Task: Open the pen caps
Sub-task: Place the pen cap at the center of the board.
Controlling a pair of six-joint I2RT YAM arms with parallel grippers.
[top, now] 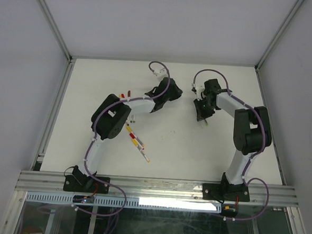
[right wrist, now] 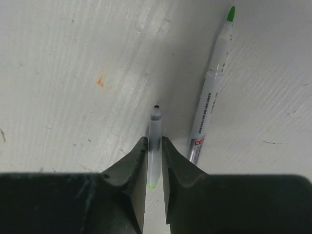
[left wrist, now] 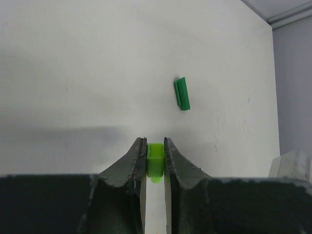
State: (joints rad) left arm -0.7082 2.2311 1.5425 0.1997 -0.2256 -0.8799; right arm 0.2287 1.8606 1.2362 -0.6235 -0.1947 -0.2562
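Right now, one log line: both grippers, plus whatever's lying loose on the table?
left gripper: shut on bright green plastic cap | right gripper: around thin white pen barrel, grip unclear | loose: darker green cap, green-tipped white pen

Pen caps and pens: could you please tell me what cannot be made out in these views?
Top external: the left gripper and its bright green cap sit hidden under the wrist.
Left wrist: a pale object is blurred and cut by the right edge.
Right wrist: whether the right gripper clamps or flanks the pen barrel; its body hides the barrel's rear.
Top external: the loose pens are too small to count caps.
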